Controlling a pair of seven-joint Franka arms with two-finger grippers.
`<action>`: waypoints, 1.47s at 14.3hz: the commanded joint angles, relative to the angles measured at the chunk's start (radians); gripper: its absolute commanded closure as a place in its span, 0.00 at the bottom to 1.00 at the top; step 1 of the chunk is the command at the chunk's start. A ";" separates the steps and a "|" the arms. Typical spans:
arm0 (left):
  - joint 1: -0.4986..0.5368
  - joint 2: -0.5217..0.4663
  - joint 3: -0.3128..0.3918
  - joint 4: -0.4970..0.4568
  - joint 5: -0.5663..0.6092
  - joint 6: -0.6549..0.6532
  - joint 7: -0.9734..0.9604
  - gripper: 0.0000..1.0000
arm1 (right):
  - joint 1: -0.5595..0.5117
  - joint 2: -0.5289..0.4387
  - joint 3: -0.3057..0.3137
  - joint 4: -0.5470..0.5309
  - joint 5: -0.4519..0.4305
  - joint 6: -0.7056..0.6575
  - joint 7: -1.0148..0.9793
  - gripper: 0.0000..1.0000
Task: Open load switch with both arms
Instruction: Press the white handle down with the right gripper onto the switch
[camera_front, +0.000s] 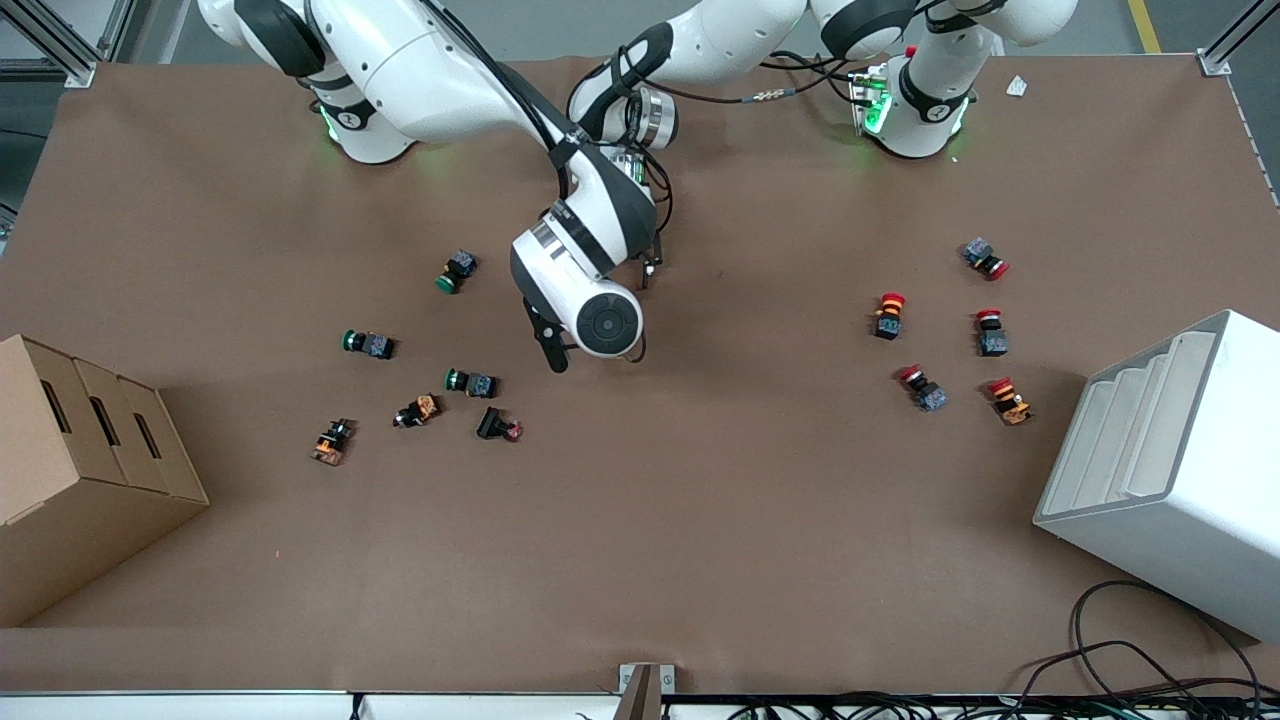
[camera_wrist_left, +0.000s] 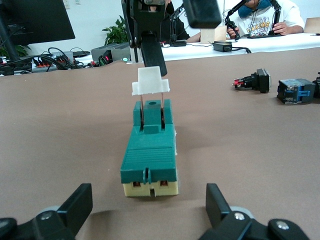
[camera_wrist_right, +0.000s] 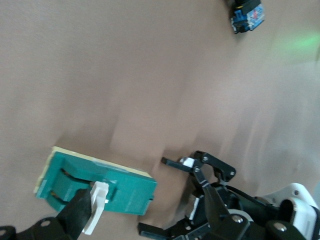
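The load switch (camera_wrist_left: 150, 150), a dark green block on a cream base, lies on the brown table; its white toggle (camera_wrist_left: 150, 81) stands raised at one end. In the front view the right arm's hand (camera_front: 590, 300) hides it. My left gripper (camera_wrist_left: 150, 212) is open at table level, its fingers (camera_wrist_left: 80, 206) apart just short of the switch's cream end. My right gripper (camera_wrist_left: 177, 40) is open above the toggle end, not touching the toggle (camera_wrist_right: 97, 205). The right wrist view also shows the switch (camera_wrist_right: 120, 192).
Green-capped push buttons (camera_front: 368, 343) lie toward the right arm's end, red-capped ones (camera_front: 889, 313) toward the left arm's end. A cardboard box (camera_front: 90, 470) and a white rack (camera_front: 1170, 460) stand at the table's two ends. Cables (camera_front: 1150, 670) trail along the front edge.
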 joint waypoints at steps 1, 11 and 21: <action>-0.017 0.042 -0.001 0.013 0.010 0.013 -0.013 0.00 | -0.001 -0.016 0.014 -0.018 0.015 -0.023 0.018 0.00; -0.017 0.056 0.013 0.039 0.012 0.011 -0.001 0.00 | 0.041 0.001 0.014 -0.067 0.014 0.023 0.021 0.01; -0.016 0.051 0.015 0.048 0.024 0.011 0.042 0.00 | 0.008 -0.040 0.011 -0.092 0.006 0.043 -0.023 0.00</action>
